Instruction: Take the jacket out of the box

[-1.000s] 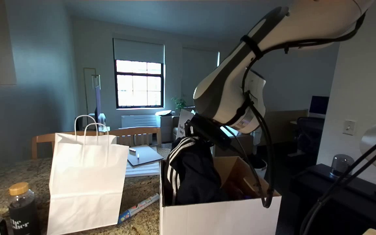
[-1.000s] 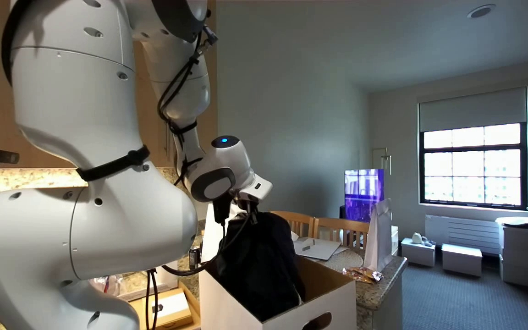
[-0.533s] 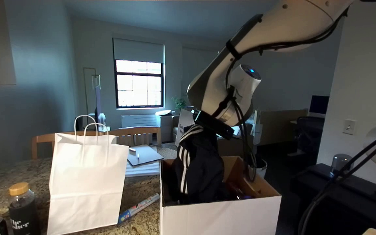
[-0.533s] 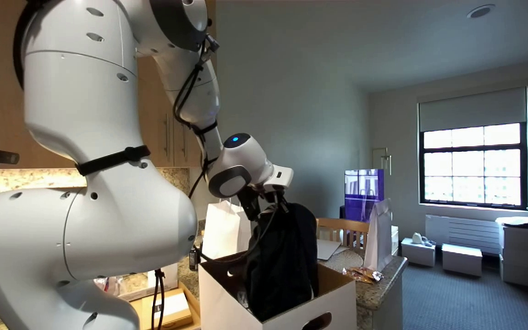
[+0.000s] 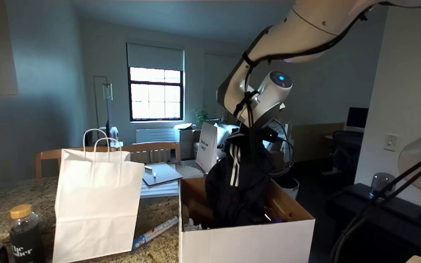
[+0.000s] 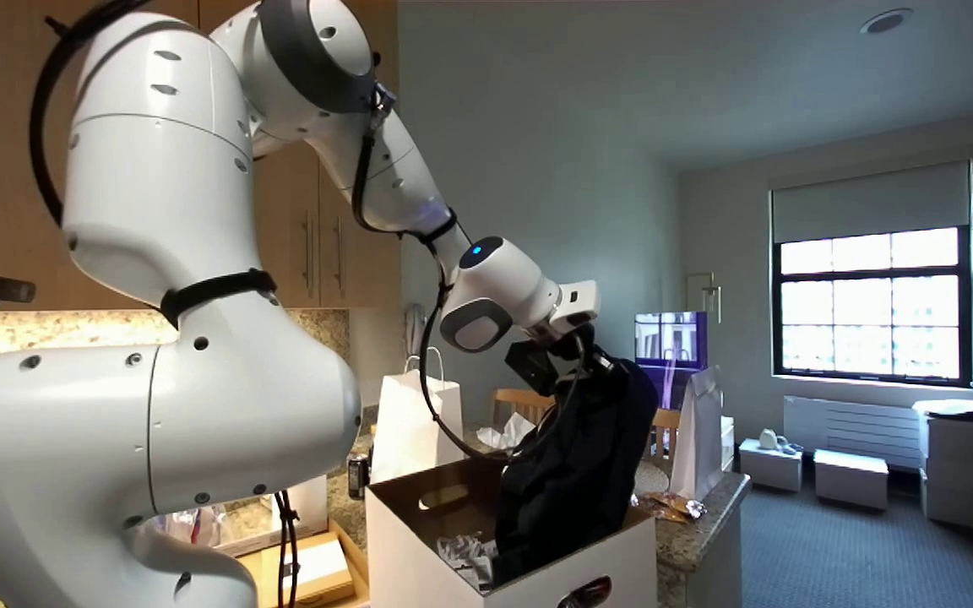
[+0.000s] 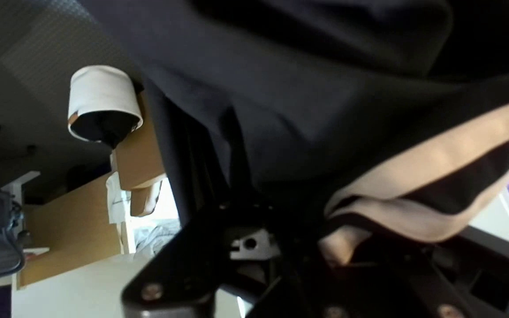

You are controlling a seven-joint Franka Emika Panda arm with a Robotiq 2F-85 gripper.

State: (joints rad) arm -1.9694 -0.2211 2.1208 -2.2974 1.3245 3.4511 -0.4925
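The black jacket (image 5: 238,197) with white stripes hangs upright from my gripper (image 5: 246,132), and its lower part is inside the box (image 5: 247,243). In an exterior view the jacket (image 6: 575,473) leans along one side of the box (image 6: 427,553), its top well above the rim. My gripper (image 6: 592,359) is shut on the jacket's upper end. Dark cloth of the jacket (image 7: 259,110) fills much of the wrist view, with folded stripes running between the fingers of the gripper (image 7: 301,225). Fabric hides the fingertips.
A white paper bag (image 5: 97,204) stands on the stone counter beside the box, near a bottle (image 5: 26,233) and a printed tube (image 5: 155,232). Crumpled material (image 6: 468,553) lies in the box. Behind it stands a white sign (image 5: 207,146). A cable (image 6: 432,397) loops from the arm.
My gripper has carried the jacket across the box, to the right in both exterior views. The jacket hangs straighter, and the box's inside on the left now shows with crumpled material.
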